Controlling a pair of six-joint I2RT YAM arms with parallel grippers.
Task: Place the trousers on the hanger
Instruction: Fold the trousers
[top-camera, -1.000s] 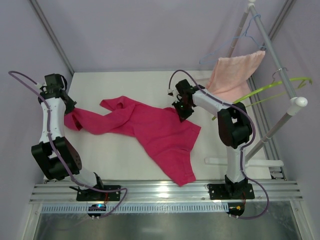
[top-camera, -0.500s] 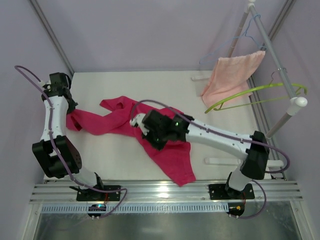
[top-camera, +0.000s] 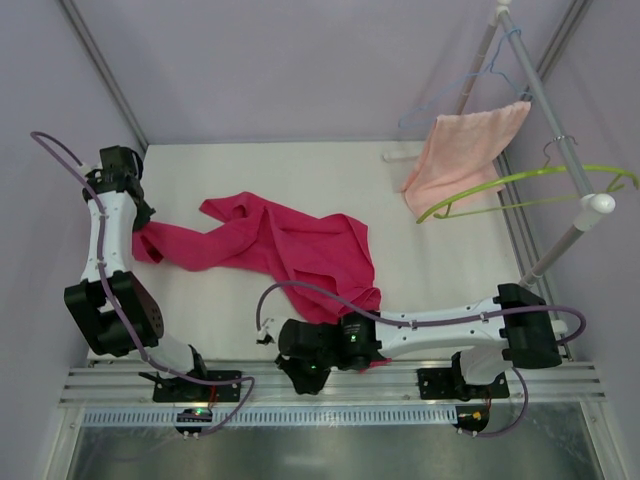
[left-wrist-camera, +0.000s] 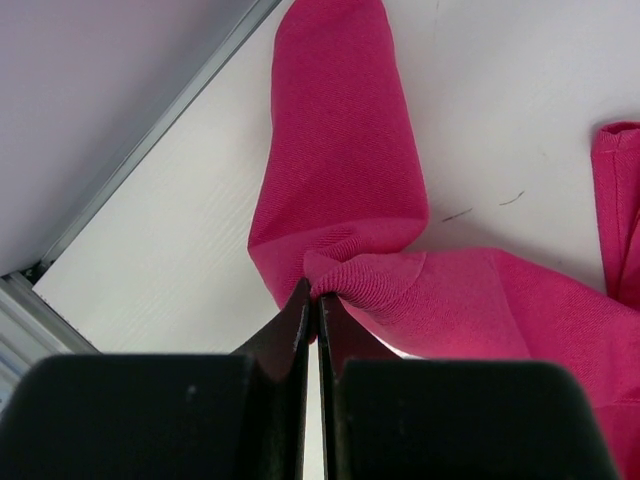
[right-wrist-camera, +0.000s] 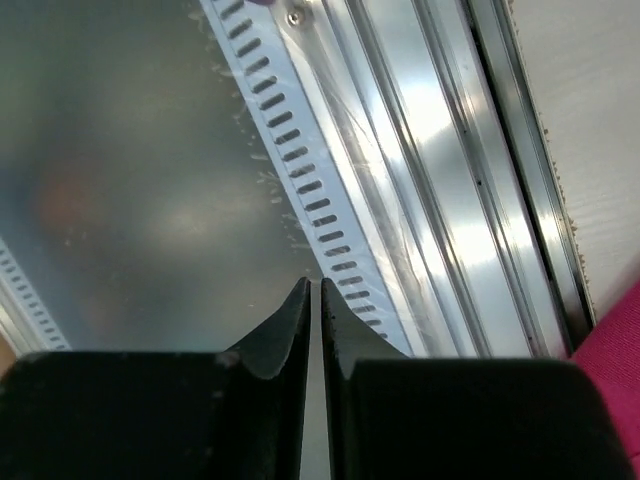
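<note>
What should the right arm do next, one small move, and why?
Probably open the right gripper and bring it over the trousers: its jaws are shut on nothing above the metal rail, while the left gripper pinches a leg end.

Right hand (right-wrist-camera: 311, 287) swung nearward; trousers (top-camera: 290, 245) mostly stayed put.

I see the trousers (top-camera: 290, 245) spread across the table's (top-camera: 450, 265) centre-left. At upper right the towel (top-camera: 465, 150) hangs on the rack (top-camera: 545, 112), with the hanger (top-camera: 497, 182) just below it.
</note>
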